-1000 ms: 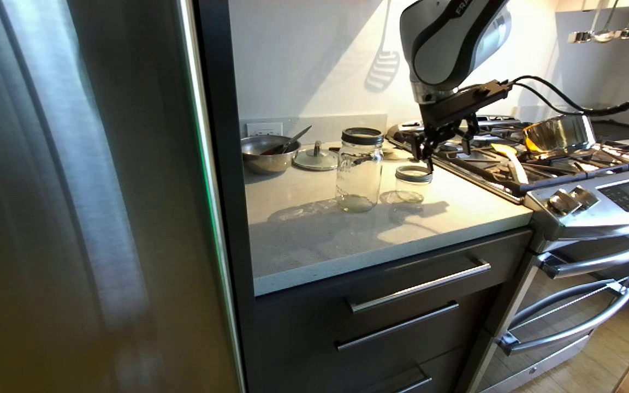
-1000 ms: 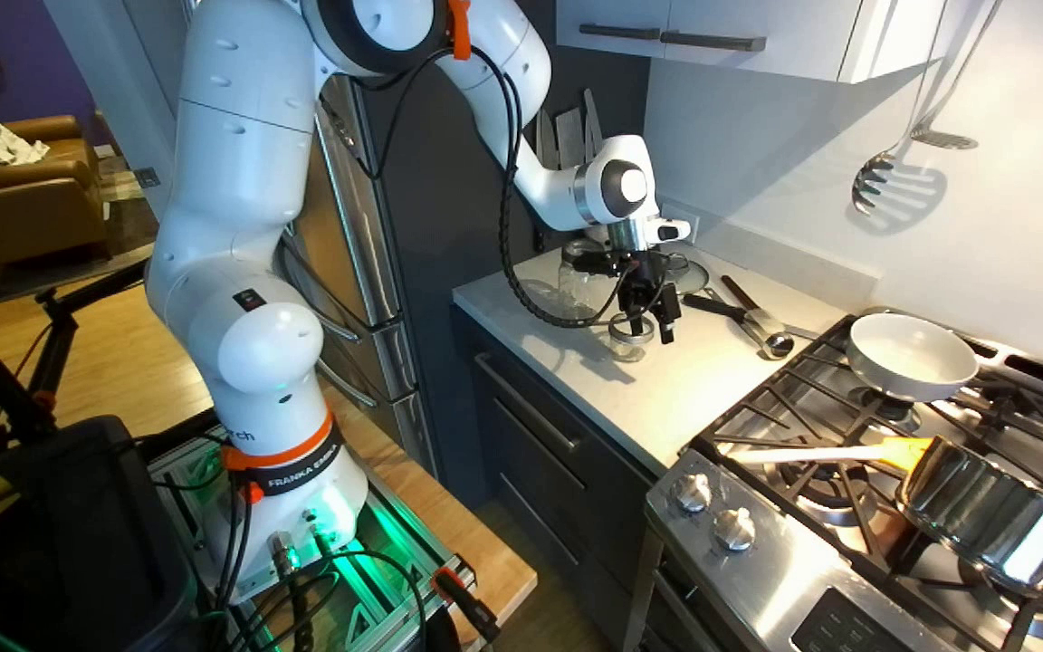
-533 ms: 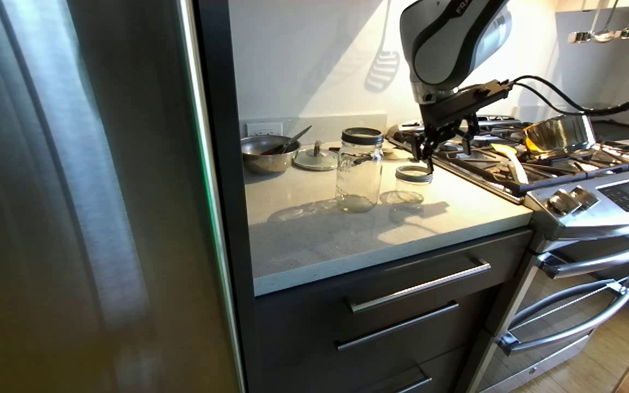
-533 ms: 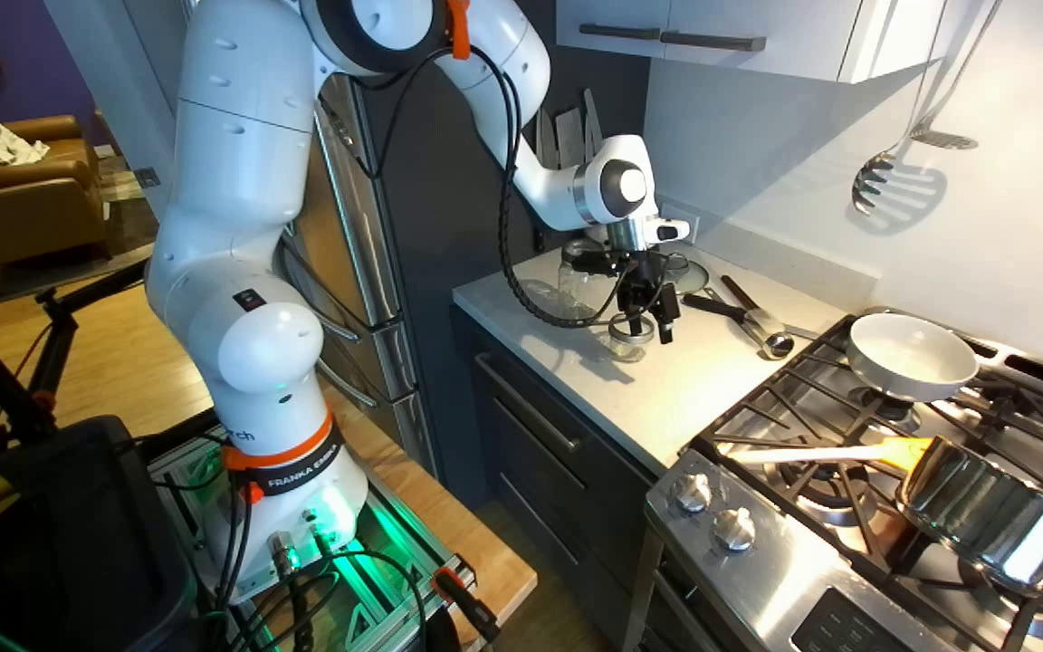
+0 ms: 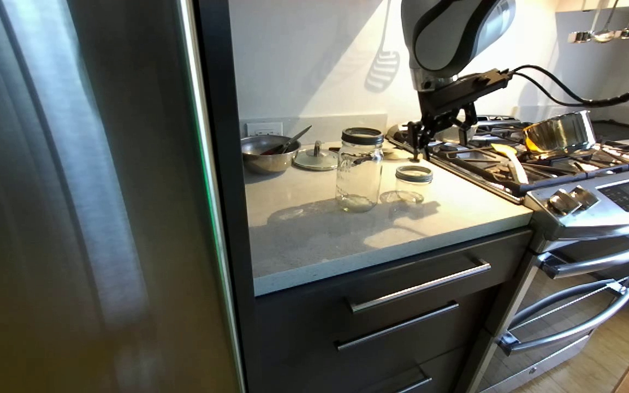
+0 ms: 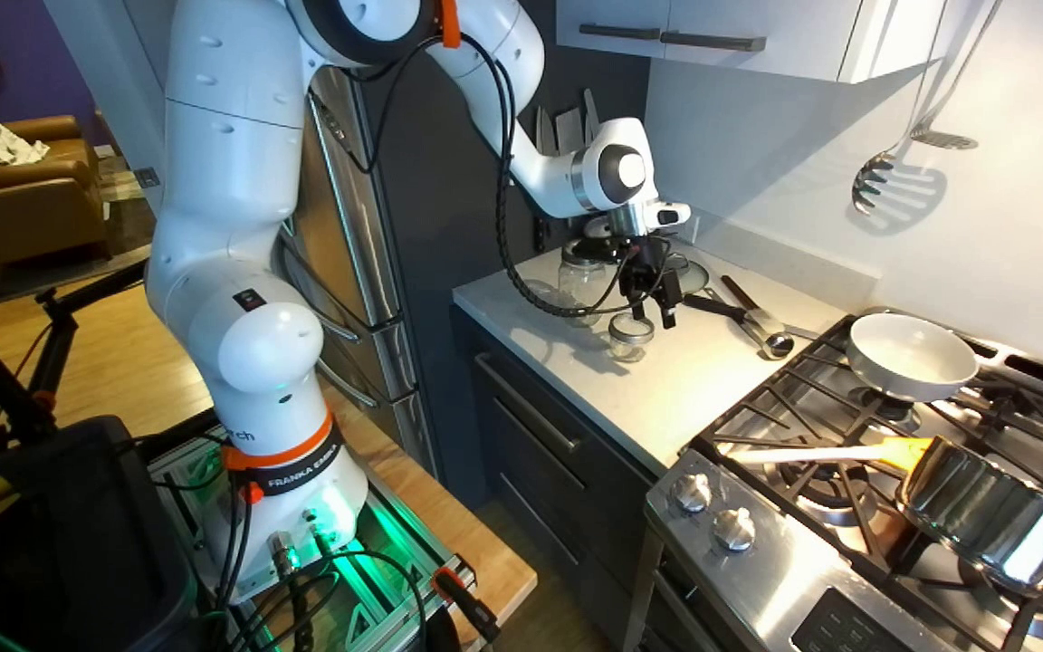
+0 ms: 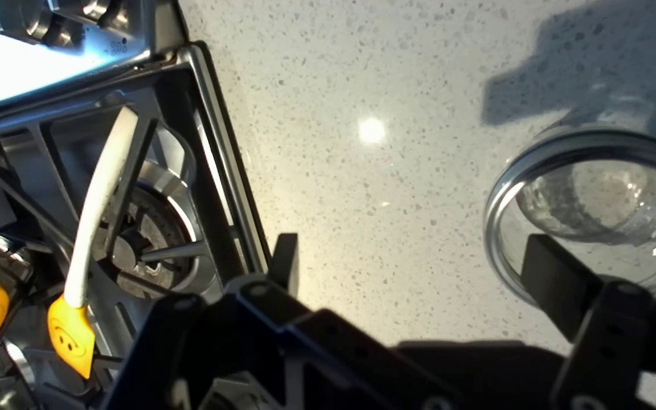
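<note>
Black, angular linkages form the gripper (image 7: pixel 418 262), whose 2 fingers stand spread apart. Lower than 1 pad (image 7: pixel 561 285) and near it stands the small jar (image 5: pixel 413 184), a squat, clear glass cylinder topped by a round grey metal ring; an exterior view shows a slim gap between fingertip and ring. Farther from the gripper is the tall jar (image 5: pixel 358 177), upright, also glass, dark-banded. Under the gripper spreads the glossy, finely speckled counter (image 7: pixel 333 188). On the gripper's other side, a spatula (image 7: pixel 84 250), pale-handled with a yellow head, lies on the dark-barred stove (image 7: pixel 200 171).
</note>
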{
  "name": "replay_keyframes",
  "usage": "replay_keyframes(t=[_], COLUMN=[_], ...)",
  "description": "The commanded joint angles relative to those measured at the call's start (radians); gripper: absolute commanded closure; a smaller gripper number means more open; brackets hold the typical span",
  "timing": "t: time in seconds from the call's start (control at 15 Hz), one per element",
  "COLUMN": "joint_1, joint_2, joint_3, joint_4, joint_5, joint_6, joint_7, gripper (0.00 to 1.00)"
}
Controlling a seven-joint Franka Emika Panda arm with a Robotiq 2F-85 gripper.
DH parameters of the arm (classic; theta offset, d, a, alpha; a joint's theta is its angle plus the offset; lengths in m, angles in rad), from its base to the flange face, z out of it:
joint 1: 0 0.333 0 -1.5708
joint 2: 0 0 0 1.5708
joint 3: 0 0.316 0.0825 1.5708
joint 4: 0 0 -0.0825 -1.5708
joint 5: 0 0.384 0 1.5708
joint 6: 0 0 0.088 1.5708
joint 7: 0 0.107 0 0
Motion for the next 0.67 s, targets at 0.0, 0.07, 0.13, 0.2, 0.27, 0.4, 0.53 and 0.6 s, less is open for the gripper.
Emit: replay_keyframes(t=[0.0,0.07,0.13,0.2,0.27,0.4,0.53,0.6], joint_1=[-0.020,-0.027,-0.032,-0.038,-0.042,-0.048,-0.055,-0.059], joint_2=[-0.069,-0.088,-0.110,-0.126,-0.150,-0.187,-0.225,-0.238], joint_3=[0.017,0.025,0.032,0.039,0.049,0.064,0.080,0.087], joint_4=[-0.033,-0.038,-0.044,-0.045,-0.051,-0.059,-0.064,-0.064], joint_5=[0.028,0.039,0.053,0.072,0.096,0.130,0.163,0.181], joint_6=[0.006,0.005,0.008,0.007,-0.003,-0.011,-0.031,-0.041], joint_7=[-0.037,-0.064,-0.083,-0.103,-0.124,-0.165,-0.200,-0.218], gripper=[0.00,0.00,0.00,0.00,0.00,0.00,0.00,0.00])
